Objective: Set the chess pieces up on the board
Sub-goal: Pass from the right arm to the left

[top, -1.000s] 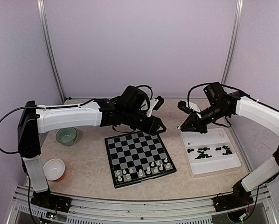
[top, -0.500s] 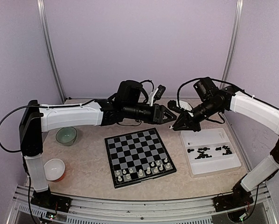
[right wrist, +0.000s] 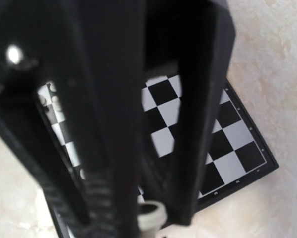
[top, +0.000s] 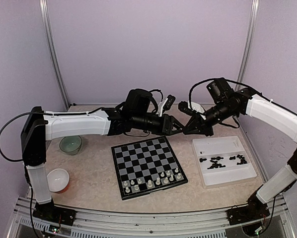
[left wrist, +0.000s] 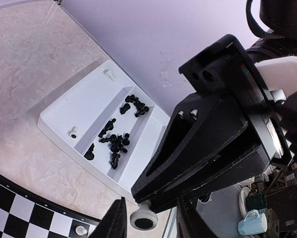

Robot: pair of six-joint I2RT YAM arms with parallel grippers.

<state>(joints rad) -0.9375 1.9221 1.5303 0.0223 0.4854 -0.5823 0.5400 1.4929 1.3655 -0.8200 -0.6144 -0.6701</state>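
The board (top: pixel 148 163) lies in the middle of the table, with cream-white chess pieces (top: pixel 151 182) standing on its near rows. Above its far right corner the two grippers meet tip to tip. My right gripper (top: pixel 186 130) is shut on a cream-white piece (left wrist: pixel 143 218), base toward the left wrist camera. My left gripper (left wrist: pixel 149 213) is open, one finger on each side of that piece with a gap on both sides. In the right wrist view the piece (right wrist: pixel 152 210) sits at the right gripper's (right wrist: pixel 148 223) tips over the board (right wrist: pixel 228 134). Black pieces (top: pixel 215 162) lie in the white tray (top: pixel 223 176).
In the left wrist view, two white pieces (left wrist: pixel 73 132) also lie in the tray (left wrist: pixel 54 121). A green bowl (top: pixel 70 144) and a white cup (top: pixel 58 179) stand left of the board. A white camera mount sits on the right gripper.
My right gripper carried the white piece left from above the tray. My left gripper rose from the board's far edge and swung right to meet it, its jaws narrowing a little.
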